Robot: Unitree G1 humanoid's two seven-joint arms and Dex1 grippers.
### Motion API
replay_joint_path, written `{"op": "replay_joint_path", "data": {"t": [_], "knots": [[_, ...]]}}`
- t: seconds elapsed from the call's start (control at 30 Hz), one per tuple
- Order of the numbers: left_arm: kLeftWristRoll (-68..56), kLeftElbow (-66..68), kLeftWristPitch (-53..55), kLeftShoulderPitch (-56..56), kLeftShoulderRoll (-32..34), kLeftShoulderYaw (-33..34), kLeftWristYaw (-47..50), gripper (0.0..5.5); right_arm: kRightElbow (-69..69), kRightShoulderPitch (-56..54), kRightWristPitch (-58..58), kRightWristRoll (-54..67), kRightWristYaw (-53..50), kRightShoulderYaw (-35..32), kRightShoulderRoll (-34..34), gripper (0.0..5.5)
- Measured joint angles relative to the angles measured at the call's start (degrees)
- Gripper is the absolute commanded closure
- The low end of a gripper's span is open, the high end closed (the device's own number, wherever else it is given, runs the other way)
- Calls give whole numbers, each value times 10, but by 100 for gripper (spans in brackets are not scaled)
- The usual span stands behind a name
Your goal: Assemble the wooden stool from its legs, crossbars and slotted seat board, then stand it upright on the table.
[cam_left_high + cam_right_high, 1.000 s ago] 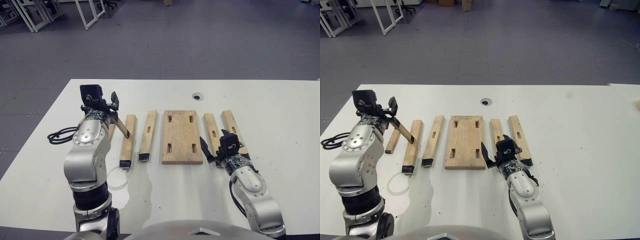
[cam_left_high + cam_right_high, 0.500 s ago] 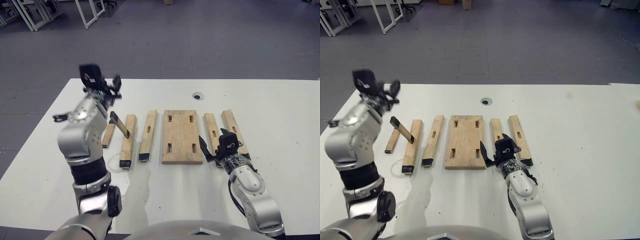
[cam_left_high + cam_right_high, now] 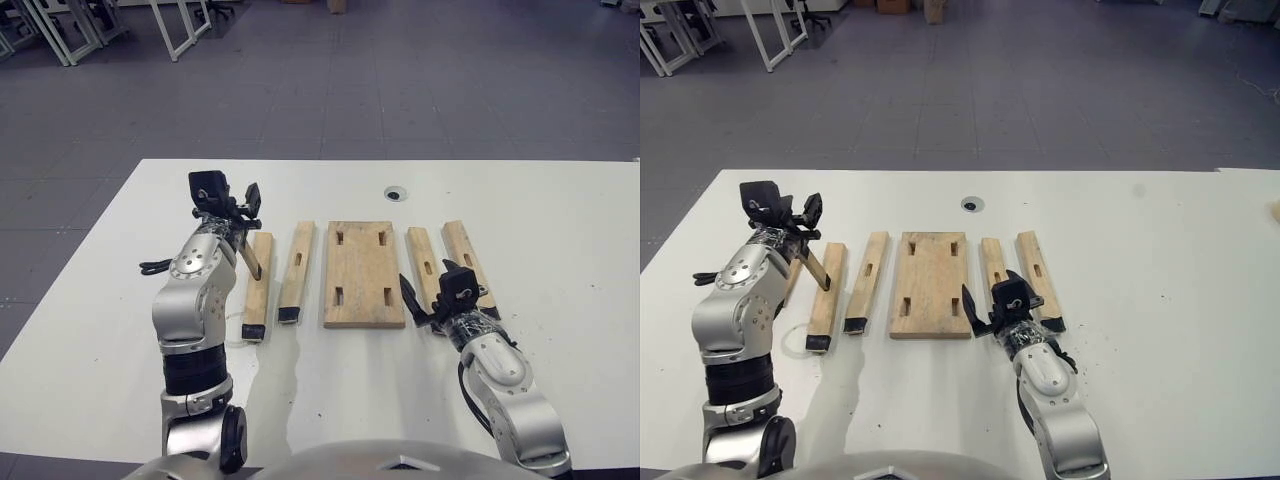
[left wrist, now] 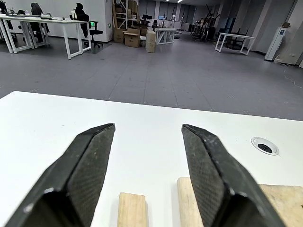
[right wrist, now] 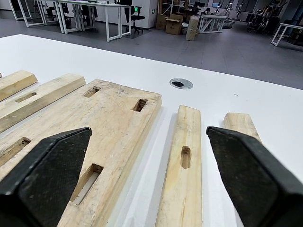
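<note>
Pale wooden parts lie in a row on the white table (image 3: 560, 220). The slotted seat board (image 3: 365, 272) lies flat in the middle, its four slots facing up. Two legs (image 3: 257, 285) (image 3: 297, 270) with dark near ends lie to its left, and two more legs (image 3: 421, 260) (image 3: 462, 250) lie to its right, all roughly parallel to the board. A short crossbar (image 3: 250, 258) slants across the leftmost leg; it seems to be propped up at an angle rather than lying flat, though that is hard to judge. The left gripper (image 3: 230, 195) hangs above the far end of that leg with its fingers partly open and nothing between them. The right gripper (image 3: 430, 292) sits low over the table at the near end of the inner right leg, just beside the board's near right corner, wide open and empty. A round cable hole (image 3: 397, 192) lies beyond the board.
</note>
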Motion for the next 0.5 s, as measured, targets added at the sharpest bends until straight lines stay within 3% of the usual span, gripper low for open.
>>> {"op": "replay_joint_path", "data": {"t": [0.13,0.3,0.37,0.5], "knots": [[2,14,12,-19,20,14,3,287,0,-1,0,0,-1,-1,2,102],[-46,-116,88,-114,36,41,9,205,0,0,0,0,-5,-2,4,102],[-69,-199,151,-77,29,36,9,167,-1,4,-1,0,-7,-3,5,102],[-87,-382,218,170,2,-14,14,90,-8,20,-1,0,-10,-4,4,102]]}}
